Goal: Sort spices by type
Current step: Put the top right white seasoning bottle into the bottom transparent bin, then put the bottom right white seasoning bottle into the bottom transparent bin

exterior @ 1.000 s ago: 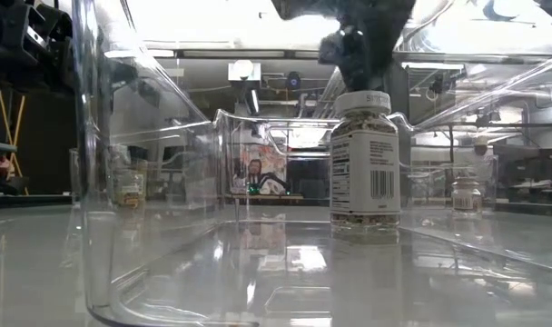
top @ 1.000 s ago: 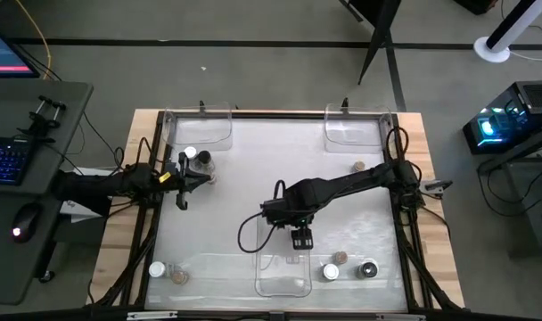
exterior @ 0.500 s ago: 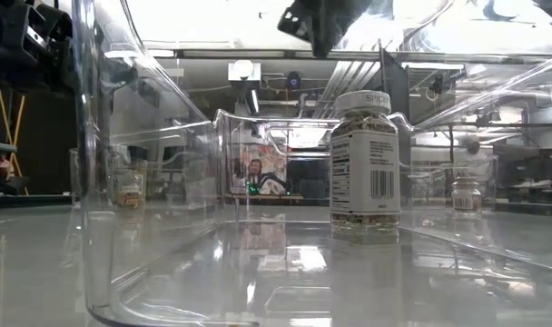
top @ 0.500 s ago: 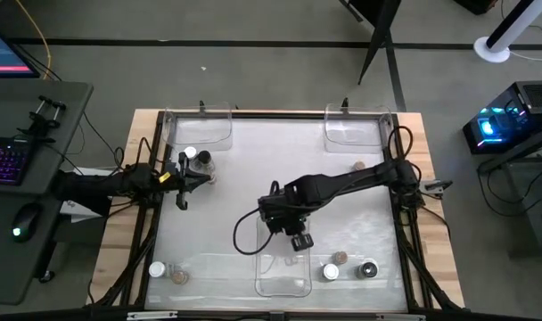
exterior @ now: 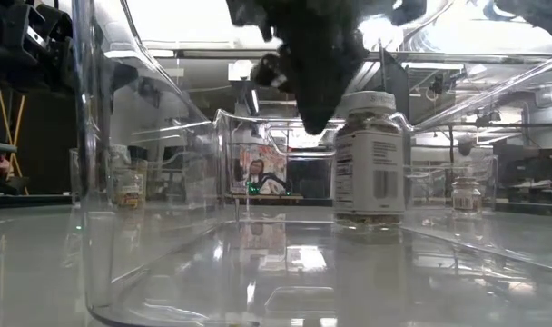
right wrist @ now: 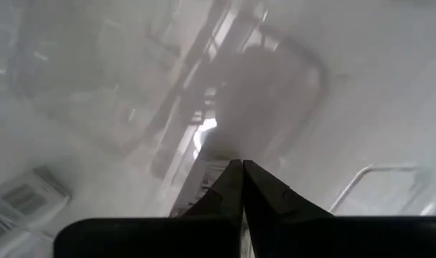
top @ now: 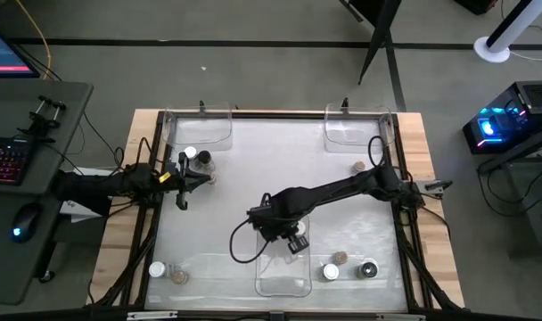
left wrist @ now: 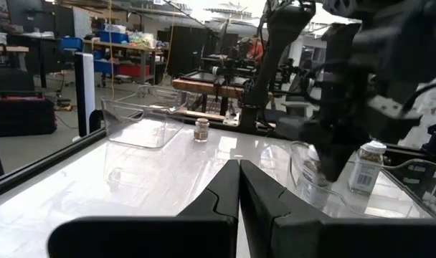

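A white-capped spice jar (top: pixel 296 242) stands upright on its base inside the clear tray (top: pixel 284 276) at the near middle. It looms large in the low view (exterior: pixel 371 154). My right gripper (top: pixel 284 234) is shut and hangs just left of the jar's cap, and it shows dark in the low view (exterior: pixel 317 86). My left gripper (top: pixel 184 175) is shut and empty at the far left, beside three jars (top: pixel 198 160). Other jars stand on the table at the near right (top: pixel 342 266), near left (top: pixel 164 272) and far right (top: pixel 358 166). My right gripper's shut fingertips (exterior: pixel 317 118) hang close by the left side of the white-capped jar's cap (exterior: pixel 347 98), pointing down. I cannot tell whether they touch it. The jar stands upright on the tray floor.
Clear trays stand at the far left (top: pixel 200 129) and far right (top: pixel 356 129) corners. The near tray's walls (exterior: pixel 103 182) rise around the jar. Open table lies between the arms in the middle (top: pixel 244 178).
My right gripper has shut near the cap of the white-capped jar. It has also moved a little sideways and come down beside the jar. The jar stays upright in the near tray.
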